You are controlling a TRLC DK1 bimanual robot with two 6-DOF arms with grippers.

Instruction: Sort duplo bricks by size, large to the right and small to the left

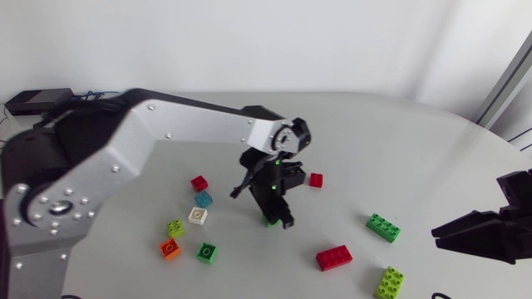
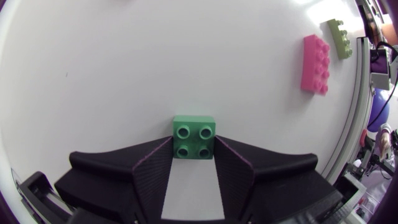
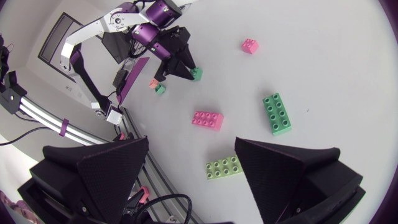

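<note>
My left gripper [image 1: 275, 208] is at the table's middle, shut on a small green brick [image 1: 271, 221] that it carries low over the table. In the left wrist view the small green brick [image 2: 194, 127] sits between the two fingertips of the left gripper [image 2: 194, 143], touched on both sides. My right gripper [image 1: 446, 235] hangs at the right edge, open and holding nothing; the right gripper [image 3: 191, 148] looks down on the large bricks. Large green [image 1: 382, 227], red [image 1: 333, 257] and lime [image 1: 390, 282] bricks lie at the front right.
Left of the held brick lie small bricks: red [image 1: 199, 183], teal [image 1: 204, 198], white [image 1: 197, 216], lime [image 1: 175, 227], orange [image 1: 170, 247] and green [image 1: 207, 252]. Another small red brick [image 1: 316, 179] lies just right of the left gripper.
</note>
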